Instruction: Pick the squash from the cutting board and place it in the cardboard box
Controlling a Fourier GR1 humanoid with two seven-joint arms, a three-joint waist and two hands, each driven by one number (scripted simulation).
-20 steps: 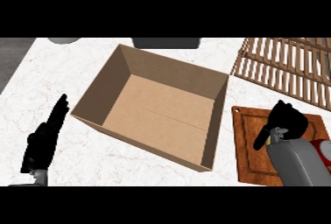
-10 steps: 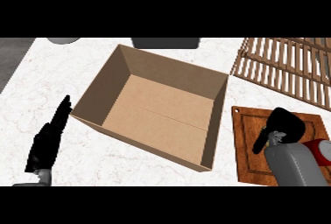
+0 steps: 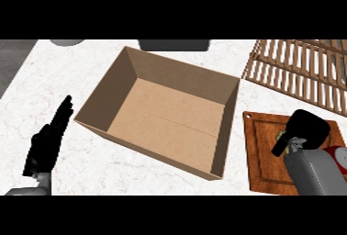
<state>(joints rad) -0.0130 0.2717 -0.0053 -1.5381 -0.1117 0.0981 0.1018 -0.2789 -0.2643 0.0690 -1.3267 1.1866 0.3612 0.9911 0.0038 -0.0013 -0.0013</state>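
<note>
At the right of the frame the right robot hand (image 3: pixel 304 131) hangs over the cutting board (image 3: pixel 267 158), fingers curled downward; the squash (image 3: pixel 284 136) is only a pale sliver beneath it, so I cannot tell whether it is grasped, nor its long axis. The cardboard box (image 3: pixel 108 110), left of the board, holds nothing. The left robot hand (image 3: pixel 47 140) rests released at lower left on the worktop (image 3: pixel 81 165).

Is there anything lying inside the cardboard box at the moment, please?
No, the cardboard box shows only its bare brown floor, and the right hand is over the cutting board.
</note>
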